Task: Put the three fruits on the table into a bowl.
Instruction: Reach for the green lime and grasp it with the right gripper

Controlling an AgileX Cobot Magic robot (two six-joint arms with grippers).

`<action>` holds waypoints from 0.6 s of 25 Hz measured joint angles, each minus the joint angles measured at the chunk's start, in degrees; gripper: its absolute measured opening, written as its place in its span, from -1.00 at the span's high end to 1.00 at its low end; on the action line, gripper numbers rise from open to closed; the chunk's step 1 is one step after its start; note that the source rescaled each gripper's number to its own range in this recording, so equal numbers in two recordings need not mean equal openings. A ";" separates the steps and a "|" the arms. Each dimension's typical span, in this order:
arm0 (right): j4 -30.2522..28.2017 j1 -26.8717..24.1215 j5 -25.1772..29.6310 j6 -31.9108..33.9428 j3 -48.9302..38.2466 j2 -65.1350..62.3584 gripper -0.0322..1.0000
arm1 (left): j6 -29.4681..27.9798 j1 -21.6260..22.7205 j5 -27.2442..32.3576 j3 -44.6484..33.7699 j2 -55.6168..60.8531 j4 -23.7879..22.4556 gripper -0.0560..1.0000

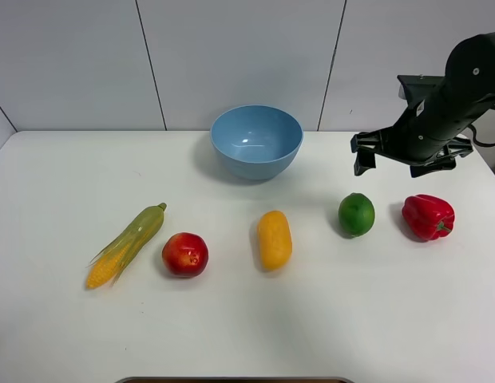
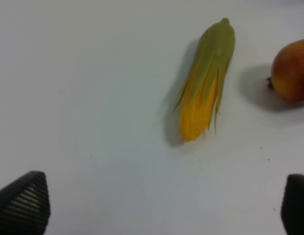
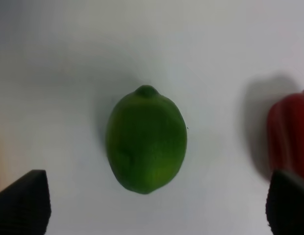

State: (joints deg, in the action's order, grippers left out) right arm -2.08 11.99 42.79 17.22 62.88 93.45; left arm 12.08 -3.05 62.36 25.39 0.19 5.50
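Right gripper (image 3: 154, 211) open and empty above the round green lime (image 3: 146, 139), frame centre. Risk: off-centre closing jaws could roll it toward the glossy red bell pepper (image 3: 289, 139) at right edge.

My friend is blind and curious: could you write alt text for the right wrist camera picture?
A green lime lies on the white table, straight ahead of the right gripper, whose two dark fingertips stand wide open. A red bell pepper shows at the picture's edge.
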 joint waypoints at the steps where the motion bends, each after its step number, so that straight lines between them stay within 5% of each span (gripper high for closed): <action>1: 0.00 0.00 -0.14 0.12 0.00 0.95 -0.73 | 0.00 0.00 0.00 0.00 0.00 0.00 -0.99; 15: 0.98 0.00 -1.86 0.40 0.05 8.62 -0.73 | 0.00 0.00 0.00 0.00 0.00 0.00 -0.99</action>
State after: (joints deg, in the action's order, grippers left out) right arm -1.10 11.99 40.93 17.62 62.93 102.07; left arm 12.08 -3.05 62.36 25.39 0.19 5.50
